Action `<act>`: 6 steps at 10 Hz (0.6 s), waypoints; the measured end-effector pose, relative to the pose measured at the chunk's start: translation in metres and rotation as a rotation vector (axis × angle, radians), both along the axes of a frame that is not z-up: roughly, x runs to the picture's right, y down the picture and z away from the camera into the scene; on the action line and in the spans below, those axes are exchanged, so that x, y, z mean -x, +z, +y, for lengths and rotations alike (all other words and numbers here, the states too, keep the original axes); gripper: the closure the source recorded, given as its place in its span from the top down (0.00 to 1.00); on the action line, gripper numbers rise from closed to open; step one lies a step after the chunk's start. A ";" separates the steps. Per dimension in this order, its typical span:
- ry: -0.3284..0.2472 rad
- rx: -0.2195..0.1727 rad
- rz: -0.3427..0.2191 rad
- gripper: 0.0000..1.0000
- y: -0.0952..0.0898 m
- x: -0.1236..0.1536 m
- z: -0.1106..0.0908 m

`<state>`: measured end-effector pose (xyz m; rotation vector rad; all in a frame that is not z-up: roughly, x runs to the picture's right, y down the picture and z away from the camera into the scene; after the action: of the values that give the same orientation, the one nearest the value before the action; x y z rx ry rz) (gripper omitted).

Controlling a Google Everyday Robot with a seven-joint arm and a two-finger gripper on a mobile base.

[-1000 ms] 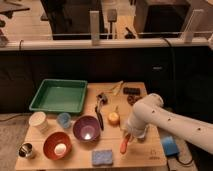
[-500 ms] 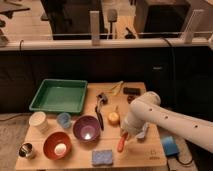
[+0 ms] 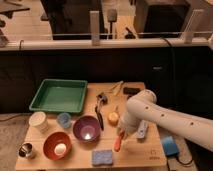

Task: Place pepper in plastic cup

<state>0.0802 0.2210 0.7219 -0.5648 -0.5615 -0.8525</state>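
Note:
The pepper, long, thin and red-orange, is held in my gripper above the wooden table in front of the round yellowish fruit. My gripper sits at the end of the white arm, closed on the pepper's upper end. A white cup and a small light-blue cup stand at the left of the table, well away from the gripper. I cannot tell which of them is plastic.
A green tray is at the back left. A purple bowl, a red bowl and a metal cup stand in front. A blue sponge lies at the front edge. A black utensil lies mid-table.
The arm has shifted slightly left, carrying the pepper with it. The other objects have not moved.

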 end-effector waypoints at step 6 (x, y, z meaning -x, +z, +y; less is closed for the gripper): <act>-0.015 -0.004 -0.019 0.01 -0.003 0.024 -0.010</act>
<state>0.0559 0.2110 0.7185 -0.5583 -0.5735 -0.8735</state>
